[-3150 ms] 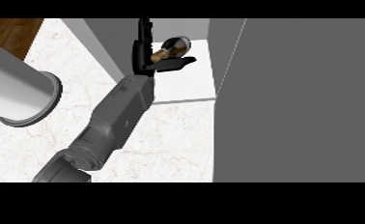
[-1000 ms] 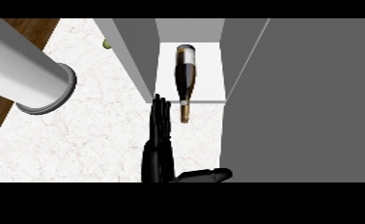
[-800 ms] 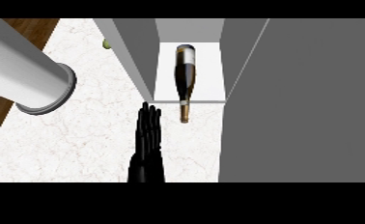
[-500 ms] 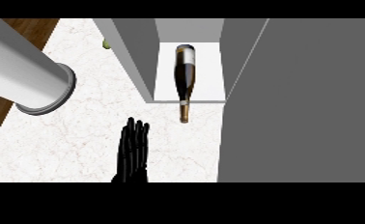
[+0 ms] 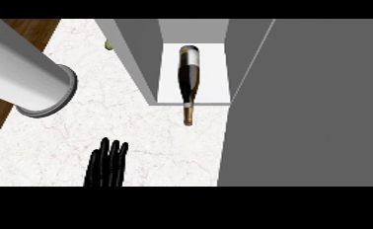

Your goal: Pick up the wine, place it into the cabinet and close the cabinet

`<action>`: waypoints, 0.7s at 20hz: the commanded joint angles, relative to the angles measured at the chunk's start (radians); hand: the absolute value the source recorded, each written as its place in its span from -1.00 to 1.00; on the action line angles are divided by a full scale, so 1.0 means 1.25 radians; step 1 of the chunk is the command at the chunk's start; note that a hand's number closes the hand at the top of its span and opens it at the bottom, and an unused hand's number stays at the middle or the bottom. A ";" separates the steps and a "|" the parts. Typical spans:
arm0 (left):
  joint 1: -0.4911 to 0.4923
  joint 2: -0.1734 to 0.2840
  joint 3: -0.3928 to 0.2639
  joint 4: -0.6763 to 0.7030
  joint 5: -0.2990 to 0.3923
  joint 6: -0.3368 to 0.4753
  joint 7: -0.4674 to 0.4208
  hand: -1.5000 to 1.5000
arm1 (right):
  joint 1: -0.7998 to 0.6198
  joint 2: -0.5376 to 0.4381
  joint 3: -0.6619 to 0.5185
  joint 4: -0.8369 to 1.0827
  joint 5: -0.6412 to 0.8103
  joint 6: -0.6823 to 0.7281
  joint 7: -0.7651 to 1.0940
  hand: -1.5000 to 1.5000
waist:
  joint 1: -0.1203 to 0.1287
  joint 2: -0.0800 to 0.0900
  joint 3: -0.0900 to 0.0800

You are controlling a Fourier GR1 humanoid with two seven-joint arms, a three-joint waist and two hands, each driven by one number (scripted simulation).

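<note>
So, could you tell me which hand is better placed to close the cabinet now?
Probably the right hand, behind the door on its outer side: the left is the only one in view, open over the counter, just left of the open grey door. The right hand does not show. The wine bottle lies inside.

The bottle (image 5: 189, 81) lies in the cabinet (image 5: 142, 55) opening with its neck poking out over the counter (image 5: 146, 124). A grey cylinder (image 5: 33, 82) blocks the left; the door (image 5: 299, 104) walls the right.
</note>
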 commanded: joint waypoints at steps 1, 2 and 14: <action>0.068 0.068 0.044 -0.045 0.035 -0.057 -0.021 -1.00 | 0.080 0.031 0.056 -0.112 -0.091 -0.011 0.050 1.00 | -0.001 -0.001 -0.001; 0.064 0.060 0.042 -0.047 0.028 -0.064 -0.032 -1.00 | 0.056 0.015 0.055 -0.074 -0.122 0.002 0.067 1.00 | 0.002 0.000 -0.001; 0.182 0.207 0.257 -0.175 0.148 -0.156 -0.036 -1.00 | 0.098 0.049 0.314 -0.136 -0.029 0.027 0.110 1.00 | 0.005 -0.004 -0.001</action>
